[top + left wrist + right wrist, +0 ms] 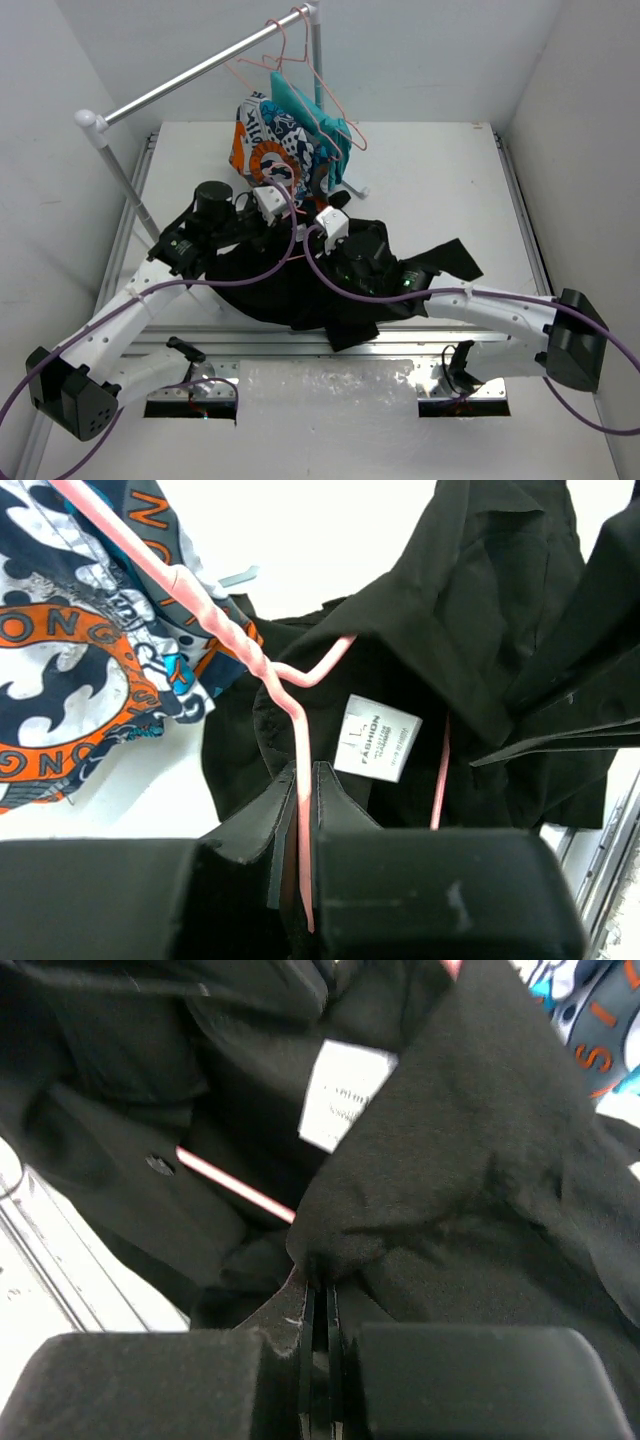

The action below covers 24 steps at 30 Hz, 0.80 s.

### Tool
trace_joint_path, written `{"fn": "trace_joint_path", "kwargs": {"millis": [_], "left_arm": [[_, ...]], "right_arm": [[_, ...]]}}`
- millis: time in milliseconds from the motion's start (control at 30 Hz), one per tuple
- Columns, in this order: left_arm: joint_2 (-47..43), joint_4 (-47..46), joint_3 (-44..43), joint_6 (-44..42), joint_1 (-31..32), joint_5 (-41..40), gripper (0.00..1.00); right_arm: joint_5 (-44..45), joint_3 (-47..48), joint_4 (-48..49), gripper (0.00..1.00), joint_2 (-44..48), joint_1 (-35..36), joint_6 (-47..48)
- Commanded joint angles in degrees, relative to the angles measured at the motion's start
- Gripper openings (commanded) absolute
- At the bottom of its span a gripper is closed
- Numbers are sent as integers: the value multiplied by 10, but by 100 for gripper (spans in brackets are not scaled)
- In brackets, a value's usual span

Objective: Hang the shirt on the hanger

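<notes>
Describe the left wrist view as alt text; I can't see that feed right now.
The left gripper has its jaws shut on the pink hanger, whose wire runs up-left across the frame. Behind it lies the black shirt, white neck label showing; a patterned garment sits at left.

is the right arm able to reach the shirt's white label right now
Probably not at once: the right gripper is shut on a fold of the shirt, and that fold partly covers the white label. It would have to let go first.
</notes>
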<state>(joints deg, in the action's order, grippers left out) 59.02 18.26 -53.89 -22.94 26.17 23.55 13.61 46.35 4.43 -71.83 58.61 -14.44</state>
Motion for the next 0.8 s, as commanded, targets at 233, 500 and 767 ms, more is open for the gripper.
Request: {"fn": "trace_joint_path", "kwargs": {"millis": [233,500,767], "left_arm": [[-33,-11,1,-75,1,18,0],[-42,33,12,-144,1,113,0],[-42,72,-10,-178,1,133,0]], "right_arm": [[-88,-52,-22,71,131,5,93],[-54,73,-220,91,183,4,198],[-268,160,-334,93,123,-159,219]]}}
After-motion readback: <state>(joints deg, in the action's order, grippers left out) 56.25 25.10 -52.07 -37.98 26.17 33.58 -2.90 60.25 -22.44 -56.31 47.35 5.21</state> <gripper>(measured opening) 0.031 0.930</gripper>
